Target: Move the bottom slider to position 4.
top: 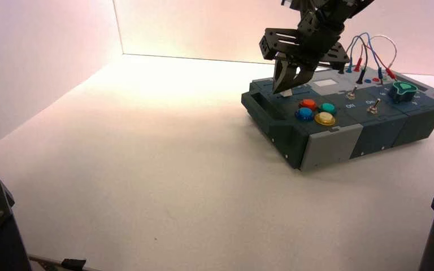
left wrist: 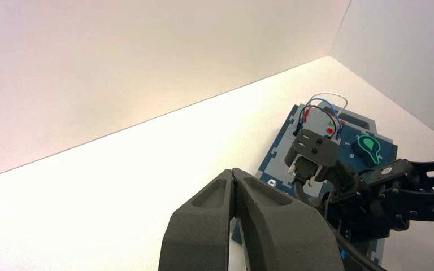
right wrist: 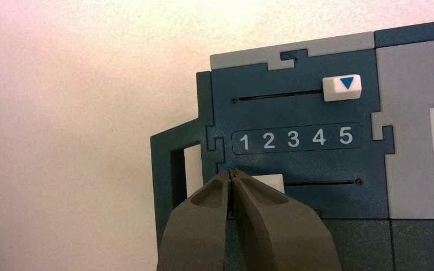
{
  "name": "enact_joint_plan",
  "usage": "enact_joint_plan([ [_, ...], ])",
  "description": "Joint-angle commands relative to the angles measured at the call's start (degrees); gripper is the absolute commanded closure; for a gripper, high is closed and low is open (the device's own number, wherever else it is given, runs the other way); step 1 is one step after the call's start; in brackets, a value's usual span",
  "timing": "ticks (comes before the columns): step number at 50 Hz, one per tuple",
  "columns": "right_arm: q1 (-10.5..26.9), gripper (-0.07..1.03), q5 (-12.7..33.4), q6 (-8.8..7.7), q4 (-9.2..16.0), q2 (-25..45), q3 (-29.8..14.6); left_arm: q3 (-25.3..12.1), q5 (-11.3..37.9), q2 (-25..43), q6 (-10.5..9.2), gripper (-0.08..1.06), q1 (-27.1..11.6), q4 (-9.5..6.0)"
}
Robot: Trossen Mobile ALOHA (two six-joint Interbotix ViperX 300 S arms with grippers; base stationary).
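Pressed together at the tips, the fingers of the black right gripper [right wrist: 231,173] point down at the slider panel, on the end of the box [top: 367,110] toward the robot's left. Just beside those tips, toward the robot's right, is the bottom slider, a small white blocky knob [right wrist: 269,182] on a thin dark slot, partly hidden by a finger; whether they touch I cannot tell. It sits at about 2, so position 4, marked by the white printed numeral 4 [right wrist: 319,137], lies farther along the row from the gripper. Across that row from the tips, the twin white knob with a blue triangle [right wrist: 342,88] stands at 5. To the robot's right of the gripper and nearer the robot, I see four round buttons: red [top: 307,104], green [top: 327,108], blue [top: 304,114] and yellow [top: 325,118]. Farther right of it come two silver toggle switches [top: 373,107] and a green rotary knob [top: 403,91], with blue, black, red and white wires [top: 377,56] looping up behind. The black left gripper [left wrist: 233,171] waits well apart from the right one, its fingers together too.
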Motion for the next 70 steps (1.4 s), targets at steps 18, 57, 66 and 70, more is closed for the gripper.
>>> enact_joint_plan([
  [18,-1.0,0.98,-0.1,-0.18,-0.8,-1.3,-0.6,-1.2,-1.0,-0.6,0.26,1.00,0.2,0.09],
  [57,-3.2,0.98,0.8,-0.18,-2.3,-0.8,-0.9,-1.5,-1.1,-0.5,0.26,1.00,0.2,0.09],
  [66,-4.2,0.98,0.9,-0.18,-2.6,-0.9,-0.7,-1.5,-1.4,-0.5,0.35,1.00,0.2,0.09],
  [70,-4.2,0.98,0.9,-0.18,-2.7,-0.9,-0.8,-1.5,-1.8,-0.5,0.26,1.00,0.2,0.00],
])
